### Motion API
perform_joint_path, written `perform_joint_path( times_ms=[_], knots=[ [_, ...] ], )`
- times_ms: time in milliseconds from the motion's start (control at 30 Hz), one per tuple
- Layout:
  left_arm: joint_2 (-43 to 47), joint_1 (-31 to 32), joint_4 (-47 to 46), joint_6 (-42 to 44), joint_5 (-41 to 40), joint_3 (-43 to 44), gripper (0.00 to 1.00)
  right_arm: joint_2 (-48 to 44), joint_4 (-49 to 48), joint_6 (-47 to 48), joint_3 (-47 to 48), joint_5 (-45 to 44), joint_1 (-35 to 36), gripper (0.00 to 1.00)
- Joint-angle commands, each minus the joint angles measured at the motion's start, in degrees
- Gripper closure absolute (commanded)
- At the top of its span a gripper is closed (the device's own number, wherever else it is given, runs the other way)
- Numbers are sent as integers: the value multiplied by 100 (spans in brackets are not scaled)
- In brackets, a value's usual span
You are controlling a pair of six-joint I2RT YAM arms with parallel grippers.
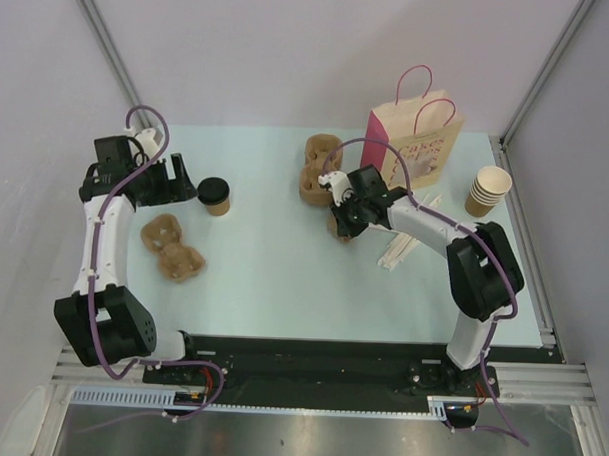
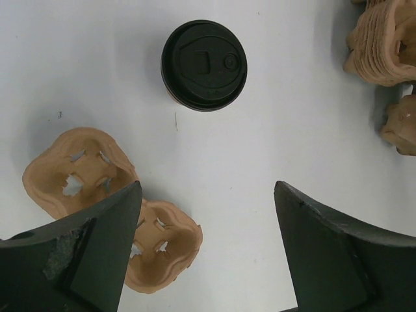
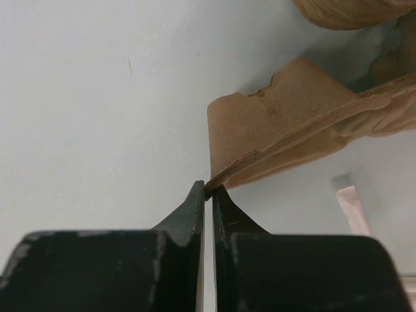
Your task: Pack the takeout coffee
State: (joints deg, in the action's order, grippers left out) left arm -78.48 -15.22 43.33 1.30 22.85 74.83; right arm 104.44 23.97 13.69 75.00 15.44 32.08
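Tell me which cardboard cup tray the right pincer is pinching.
The lone tray beside the stack of trays, its rim clamped in the right pincer; the tray near the lidded cup lies untouched.

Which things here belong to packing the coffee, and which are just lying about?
Belongs to the job: lidded coffee cup; paper bag; probably the cup carrier pinched by the right fingers.
Lying about, it seems: stack of carriers; loose carrier at left; empty cups; wooden sticks.

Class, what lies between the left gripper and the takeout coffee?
Only bare table separates the left gripper from the takeout coffee, per the left wrist view; the cup carrier lies aside.
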Motion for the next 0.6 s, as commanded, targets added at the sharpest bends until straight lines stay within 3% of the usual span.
perform_joint_path(
  times_ms=[0,133,300,567],
  knots=[
    [105,28,-237,-95,202,331,12,-679,291,247,58,-103,123,100],
    [96,37,-351,-332,272,357,13,-1214,775,485,321,-505,535,100],
    [43,46,-378,-420,360,454,12,-1234,1540,836,1242,-1271,932,100],
    [17,46,-475,-499,361,568,12,-215,2498,1582,2992,-2501,1117,100]
  ],
)
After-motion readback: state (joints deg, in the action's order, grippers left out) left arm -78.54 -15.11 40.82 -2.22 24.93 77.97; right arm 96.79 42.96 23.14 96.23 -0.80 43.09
